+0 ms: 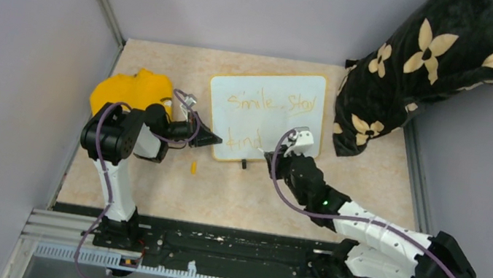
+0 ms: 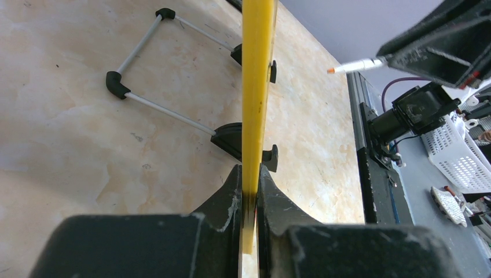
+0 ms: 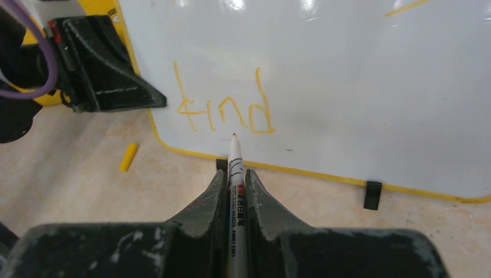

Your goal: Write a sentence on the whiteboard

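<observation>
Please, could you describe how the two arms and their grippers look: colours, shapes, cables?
The left arm and the right arm have white links between bulky black joint housings. A purple cable loops along each. A small green light glows on the right arm. The left gripper and the right gripper each have two black, wedge-shaped fingers, scuffed with pale scratches.

A beige marbled tabletop [image 1: 235, 196] sits between plain grey walls [image 1: 10, 74]. A crumpled yellow cloth [image 1: 126, 88] lies toward its left side, a small yellow cylindrical piece [image 1: 193, 168] lies on the bare surface nearer the front, and a black cushion [image 1: 423, 69] patterned with cream flowers leans in the far right corner. Beyond the table's edge stands a white lattice basket [image 2: 457, 156].
</observation>
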Available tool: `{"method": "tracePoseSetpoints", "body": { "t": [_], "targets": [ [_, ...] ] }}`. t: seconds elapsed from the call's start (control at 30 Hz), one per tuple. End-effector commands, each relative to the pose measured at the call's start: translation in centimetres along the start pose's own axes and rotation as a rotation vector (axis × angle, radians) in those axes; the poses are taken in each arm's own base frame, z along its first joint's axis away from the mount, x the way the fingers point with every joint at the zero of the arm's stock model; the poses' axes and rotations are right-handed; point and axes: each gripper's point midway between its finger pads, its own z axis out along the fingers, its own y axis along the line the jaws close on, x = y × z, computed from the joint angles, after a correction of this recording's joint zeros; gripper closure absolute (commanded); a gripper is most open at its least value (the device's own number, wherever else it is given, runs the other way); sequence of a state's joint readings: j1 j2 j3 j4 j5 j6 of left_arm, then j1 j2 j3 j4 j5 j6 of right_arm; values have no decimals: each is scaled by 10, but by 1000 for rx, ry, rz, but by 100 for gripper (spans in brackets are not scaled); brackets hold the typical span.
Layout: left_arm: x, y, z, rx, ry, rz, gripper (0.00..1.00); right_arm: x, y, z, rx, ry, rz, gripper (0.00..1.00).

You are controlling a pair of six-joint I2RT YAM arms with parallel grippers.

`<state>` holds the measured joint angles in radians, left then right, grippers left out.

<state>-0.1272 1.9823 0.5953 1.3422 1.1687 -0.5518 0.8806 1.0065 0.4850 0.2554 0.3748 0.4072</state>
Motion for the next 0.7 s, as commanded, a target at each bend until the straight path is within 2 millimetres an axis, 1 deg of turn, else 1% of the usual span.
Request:
{"method": "tracePoseSetpoints", "body": {
  "t": [0.0, 0.07, 0.2, 0.23, 0.3, 0.37, 0.5, 0.67],
  "targets": [
    [12, 16, -1, -56, 10, -75, 100, -21, 40, 6, -68, -57, -60, 100],
    [12, 16, -1, -56, 10, -76, 100, -23, 53, 12, -88, -56, -61, 100],
    [13, 16, -1, -56, 11, -77, 100, -28, 68, 29, -97, -53, -65, 100],
    [13, 16, -1, -56, 11, -77, 100, -32, 72, 33, -98, -58, -62, 100],
    [13, 16, -1, -59, 10, -79, 100, -34, 77, 40, -97, -56, -66, 100],
    [13, 16, -1, -59, 10, -78, 100, -36, 82, 46, -97, -58, -70, 100],
    [13, 16, -1, -58, 10, -79, 100, -33, 86, 59, -83, -42, -78, 100],
    [13, 17, -1, -60, 10, -79, 100, -30, 85, 65, -68, -30, -79, 100]
  ]
}}
